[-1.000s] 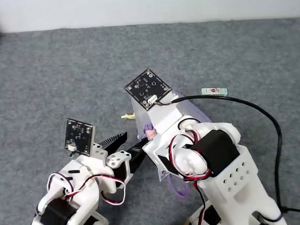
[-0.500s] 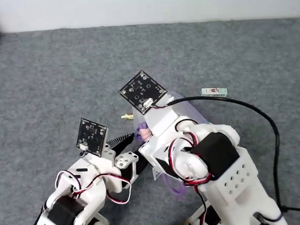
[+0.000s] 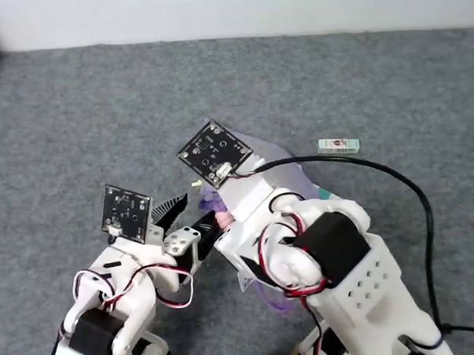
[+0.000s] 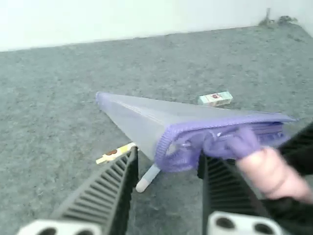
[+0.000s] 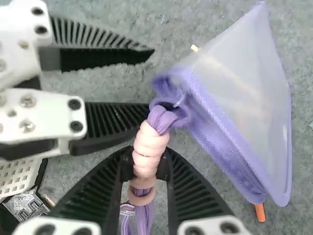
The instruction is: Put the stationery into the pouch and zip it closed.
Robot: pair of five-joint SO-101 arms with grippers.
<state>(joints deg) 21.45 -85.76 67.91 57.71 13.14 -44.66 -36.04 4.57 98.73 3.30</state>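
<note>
The translucent purple pouch (image 4: 195, 122) hangs tilted above the grey carpet, and its corner with the zipper end sits just beyond the fingertips of my left gripper (image 4: 167, 159), which is open. My right gripper (image 5: 145, 161) is shut on the zipper pull (image 5: 149, 142), a pink bead on a purple tassel, right at that corner. From above, the pouch (image 3: 279, 161) is mostly hidden under the right arm, and the left gripper (image 3: 201, 210) is beside it. A white-tipped pen (image 4: 146, 178) and a small yellow piece (image 4: 115, 152) lie on the carpet by the pouch.
A small boxed eraser (image 3: 338, 145) lies on the carpet beyond the pouch, to the right. An orange tip (image 5: 259, 211) pokes out under the pouch's lower edge. A black cable (image 3: 415, 193) loops around the right arm.
The right arm has shifted left with the zipper pull, dragging the pouch's corner along. The left arm swung toward the pouch, then drew back left, its fingers now just short of the corner.
</note>
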